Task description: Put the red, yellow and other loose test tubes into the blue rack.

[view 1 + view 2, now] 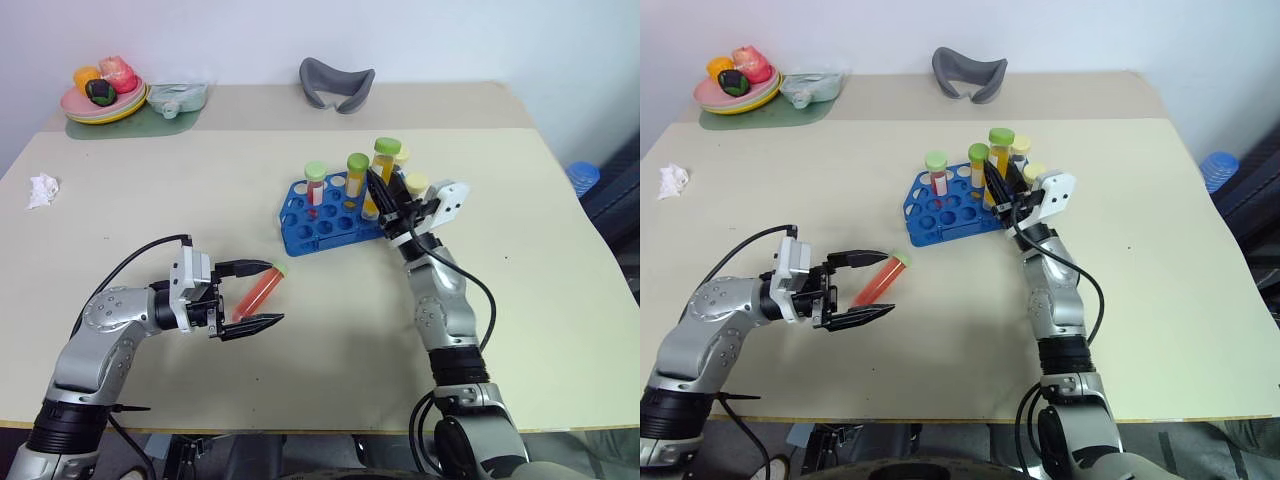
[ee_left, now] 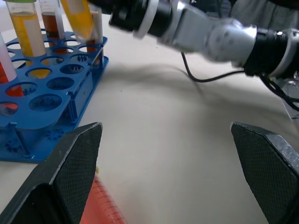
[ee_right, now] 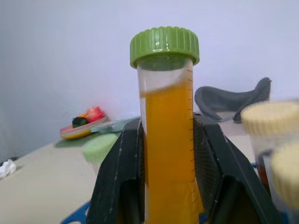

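Tissue wad [image 1: 42, 189]: far L of table, approx 10 o'clock from centre; crumpled, white.
Plate of toy fruit [image 1: 103, 103]: back L corner, 11 o'clock; sits on green mat [image 1: 135, 125].
L gripper [image 1: 251, 297]: front L, approx 7 o'clock; jaws fully apart, pointing toward R, holding nothing.
Red tube [image 1: 260, 291]: lying flat on tabletop betw. the L fingers, green cap end toward the rack; loose, not gripped.
Grey curved item [image 1: 337, 84]: back centre, 12 o'clock.
Blue rack [image 1: 310, 226]: just R of centre, approx 1 o'clock; several capped tubes standing in it, many holes vacant.
R gripper [image 1: 384, 200]: at R edge of rack, approx 2 o'clock; clamped tight on yellow tube.
Yellow tube [image 3: 169, 140]: green cap, upright in R gripper over rack's R side; whether its tip has entered a hole, can't tell.
Step in hand (judgement): seating yellow tube. Keep it vertical, centre over a vacant hole clear of neighbouring caps, lower til seated, only then let go.
Markings: graduation ticks down side of yellow tube; no figures, brand or label legible.
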Robot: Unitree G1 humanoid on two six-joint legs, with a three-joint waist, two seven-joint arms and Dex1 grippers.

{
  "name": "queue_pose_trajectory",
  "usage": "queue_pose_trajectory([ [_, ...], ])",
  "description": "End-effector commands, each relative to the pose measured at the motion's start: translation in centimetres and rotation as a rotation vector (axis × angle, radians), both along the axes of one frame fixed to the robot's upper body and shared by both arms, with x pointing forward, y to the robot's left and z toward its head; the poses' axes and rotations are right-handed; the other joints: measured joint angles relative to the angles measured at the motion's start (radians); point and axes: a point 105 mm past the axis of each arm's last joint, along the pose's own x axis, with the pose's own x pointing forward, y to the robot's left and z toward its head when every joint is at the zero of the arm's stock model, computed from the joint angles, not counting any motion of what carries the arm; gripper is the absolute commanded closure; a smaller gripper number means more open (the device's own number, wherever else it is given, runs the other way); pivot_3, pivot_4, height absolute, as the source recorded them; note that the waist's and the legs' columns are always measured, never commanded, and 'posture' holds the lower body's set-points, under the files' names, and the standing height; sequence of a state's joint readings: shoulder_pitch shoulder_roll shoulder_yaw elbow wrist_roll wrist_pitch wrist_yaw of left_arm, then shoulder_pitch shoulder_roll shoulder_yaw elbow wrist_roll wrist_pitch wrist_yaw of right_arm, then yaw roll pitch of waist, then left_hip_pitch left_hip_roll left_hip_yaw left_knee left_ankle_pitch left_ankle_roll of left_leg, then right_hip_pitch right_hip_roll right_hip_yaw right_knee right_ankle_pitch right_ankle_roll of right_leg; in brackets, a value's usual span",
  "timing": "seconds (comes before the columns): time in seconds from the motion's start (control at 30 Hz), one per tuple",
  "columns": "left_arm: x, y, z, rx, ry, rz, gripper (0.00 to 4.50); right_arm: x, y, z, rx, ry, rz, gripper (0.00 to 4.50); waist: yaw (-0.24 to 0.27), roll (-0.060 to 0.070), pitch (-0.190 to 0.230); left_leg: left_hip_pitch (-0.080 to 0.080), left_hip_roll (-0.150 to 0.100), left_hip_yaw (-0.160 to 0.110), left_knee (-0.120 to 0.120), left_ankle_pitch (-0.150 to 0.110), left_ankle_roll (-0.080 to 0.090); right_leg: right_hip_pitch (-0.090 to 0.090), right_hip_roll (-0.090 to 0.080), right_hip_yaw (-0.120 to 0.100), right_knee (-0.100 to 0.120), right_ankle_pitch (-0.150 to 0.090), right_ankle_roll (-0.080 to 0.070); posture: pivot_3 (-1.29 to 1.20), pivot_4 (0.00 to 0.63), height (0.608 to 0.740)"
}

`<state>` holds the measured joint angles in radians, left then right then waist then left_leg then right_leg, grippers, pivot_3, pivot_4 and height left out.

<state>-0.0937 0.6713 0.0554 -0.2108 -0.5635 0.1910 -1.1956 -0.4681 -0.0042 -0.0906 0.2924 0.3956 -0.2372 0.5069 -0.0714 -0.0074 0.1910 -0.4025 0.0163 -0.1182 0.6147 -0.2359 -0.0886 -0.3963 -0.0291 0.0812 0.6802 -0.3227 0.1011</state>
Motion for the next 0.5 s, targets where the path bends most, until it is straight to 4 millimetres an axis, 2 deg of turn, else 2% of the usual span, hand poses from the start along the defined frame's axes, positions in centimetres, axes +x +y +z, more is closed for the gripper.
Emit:
queue_pose_trajectory([
  [0.03,-0.2,0.3,1.3,-0.003,-0.043,0.006,0.0,0.0,-0.1,1.1,0.038,-0.107,-0.012,3.7,0.0,0.0,0.0,0.001,0.0,0.0,0.0,0.0,0.0,0.0,0.0,0.0,0.001,0.0,0.0,0.0,0.15,0.74],
  [0.5,-0.3,0.6,1.6,-0.009,-0.049,0.047,0.0,1.0,0.7,-1.2,0.076,-0.1,-0.001,3.7,-0.002,0.0,0.0,0.008,0.0,0.0,-0.001,0.0,-0.001,0.006,0.0,0.001,0.002,0.0,0.0,0.0,0.15,0.74],
])
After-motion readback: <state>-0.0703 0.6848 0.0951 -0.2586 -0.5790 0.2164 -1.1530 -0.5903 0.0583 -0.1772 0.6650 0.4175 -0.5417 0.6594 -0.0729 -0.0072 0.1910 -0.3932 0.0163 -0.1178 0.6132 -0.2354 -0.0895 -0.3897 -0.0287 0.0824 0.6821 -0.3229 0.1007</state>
